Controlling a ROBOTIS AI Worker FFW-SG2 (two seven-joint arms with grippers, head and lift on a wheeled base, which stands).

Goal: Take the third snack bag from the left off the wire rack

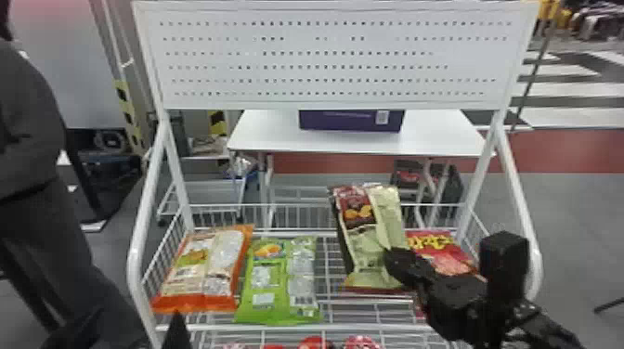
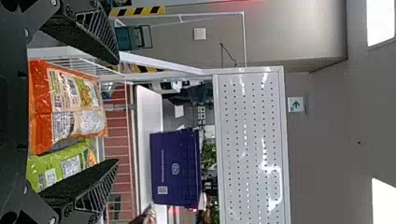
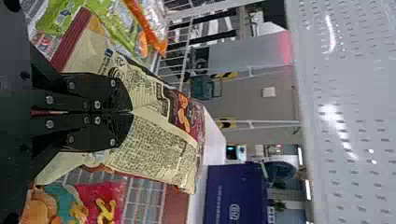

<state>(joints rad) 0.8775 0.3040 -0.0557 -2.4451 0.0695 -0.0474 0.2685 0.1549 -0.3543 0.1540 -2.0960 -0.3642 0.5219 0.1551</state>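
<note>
Here the right tool [image 1: 405, 270] is clamped tight on the lower end of the third snack bag [image 1: 371, 227]. The bag tilts upward over the wire rack [image 1: 288, 218], at 3 o'clock from the green bag [image 1: 278, 278] and 10 o'clock from the red bag [image 1: 438, 253]. The left tool [image 2: 114, 107] gapes wide at the rack's 7 o'clock, near the orange bag [image 1: 204, 267].

Orange bag [image 1: 202, 269], green bag [image 1: 278, 278], blue box [image 1: 351, 120] on tbl [image 1: 441, 134]
</note>
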